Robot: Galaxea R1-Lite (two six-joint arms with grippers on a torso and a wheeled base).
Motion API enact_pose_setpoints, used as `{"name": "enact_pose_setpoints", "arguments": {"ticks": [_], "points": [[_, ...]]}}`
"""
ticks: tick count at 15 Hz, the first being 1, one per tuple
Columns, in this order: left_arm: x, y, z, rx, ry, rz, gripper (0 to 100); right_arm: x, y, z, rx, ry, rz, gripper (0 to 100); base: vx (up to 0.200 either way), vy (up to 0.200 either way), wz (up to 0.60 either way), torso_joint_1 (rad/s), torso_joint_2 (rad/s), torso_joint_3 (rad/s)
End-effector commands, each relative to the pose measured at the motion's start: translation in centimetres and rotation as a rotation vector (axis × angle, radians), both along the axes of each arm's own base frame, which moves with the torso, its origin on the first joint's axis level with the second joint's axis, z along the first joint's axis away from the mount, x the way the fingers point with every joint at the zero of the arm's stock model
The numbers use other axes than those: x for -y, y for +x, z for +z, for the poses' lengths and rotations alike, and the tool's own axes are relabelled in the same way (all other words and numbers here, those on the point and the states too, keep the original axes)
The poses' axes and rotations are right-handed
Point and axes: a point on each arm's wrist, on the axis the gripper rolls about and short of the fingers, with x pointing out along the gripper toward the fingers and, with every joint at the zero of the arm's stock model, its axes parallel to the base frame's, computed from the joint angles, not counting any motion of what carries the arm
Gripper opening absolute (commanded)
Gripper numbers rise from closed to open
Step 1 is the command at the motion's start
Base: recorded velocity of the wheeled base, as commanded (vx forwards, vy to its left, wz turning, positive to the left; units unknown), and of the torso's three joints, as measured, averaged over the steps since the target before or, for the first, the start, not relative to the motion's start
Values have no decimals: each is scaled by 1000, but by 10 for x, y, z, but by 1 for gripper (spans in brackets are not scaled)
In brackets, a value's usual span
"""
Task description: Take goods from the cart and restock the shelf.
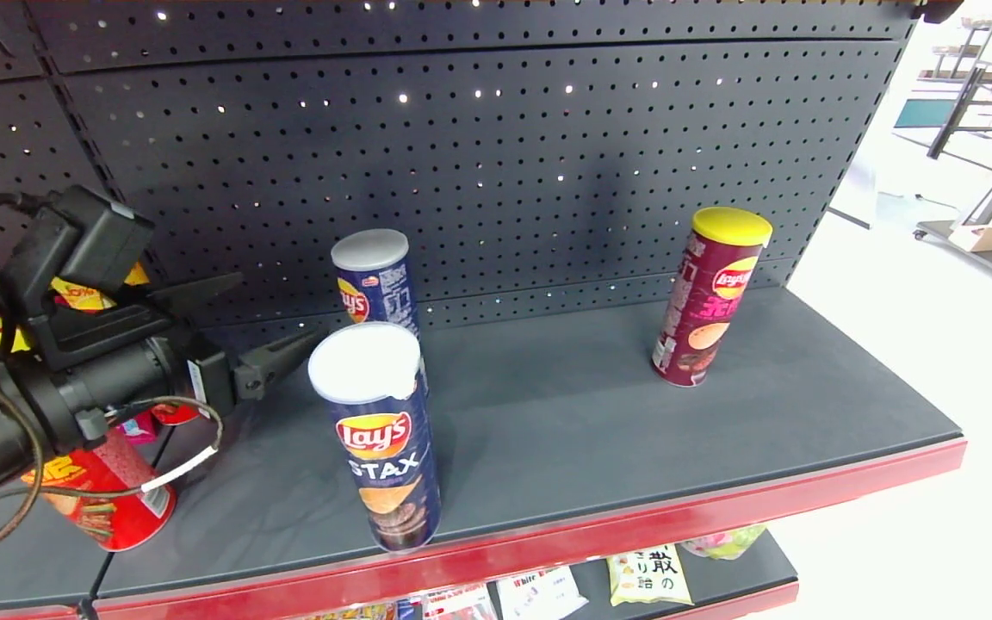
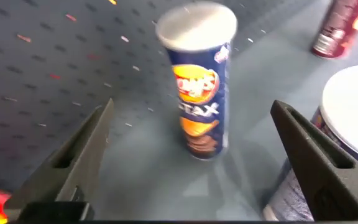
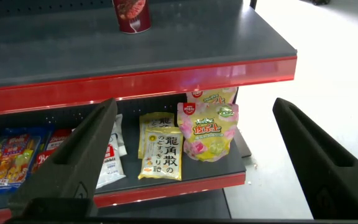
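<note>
Closest in the head view is the black left gripper (image 1: pixel 276 308), held over the left part of the dark grey shelf with a red front lip (image 1: pixel 634 413). Its two fingers are spread wide with nothing between them. The arm behind it hides the upper part of a red cylindrical chip can (image 1: pixel 113 504) at the shelf's left end. Some yellow-and-red packaging behind the wrist is too covered to identify. Just right of the fingertips a blue cylindrical chip can with a white lid (image 1: pixel 380 439) stands upright near the front lip. Directly behind it, close to the black perforated back panel (image 1: pixel 505 155), is a second blue chip can with a grey lid (image 1: pixel 373 280), its lower half masked by the front one. A maroon chip can with a yellow lid (image 1: pixel 707 297) stands upright well apart to the right. The right gripper (image 3: pixel 194 102) is likewise wide open and empty, facing the lower shelf tier, where flat snack packets (image 3: pixel 163 152) lie. The packets at that view's edge are cut off, and the maroon can is cropped above its base there.
</note>
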Motion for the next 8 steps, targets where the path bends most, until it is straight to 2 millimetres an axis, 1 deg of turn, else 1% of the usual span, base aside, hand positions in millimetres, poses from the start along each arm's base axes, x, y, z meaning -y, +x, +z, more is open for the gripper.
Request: {"name": "enact_pose_setpoints", "arguments": {"ticks": [1,3,4,6,7,8], "points": [[-7,-12,13,69,-5,41,100,0,0,0,-1,0,-1,100,0,0,0,0,0,0],[-13,-23,22,116,-15,112,100,0,0,0,-1,0,1,100,0,0,0,0,0,0],[-16,-31,27,143,-25,143,100,0,0,0,-1,0,-1,100,0,0,0,0,0,0],[-27,-57,31,186,-33,248,100,0,0,0,-1,0,1,100,0,0,0,0,0,0],[-33,-75,29,179,-28,311,100,0,0,0,-1,0,1,100,0,0,0,0,0,0],[-35,-83,28,164,-23,324,100,0,0,0,-1,0,1,100,0,0,0,0,0,0]]}}
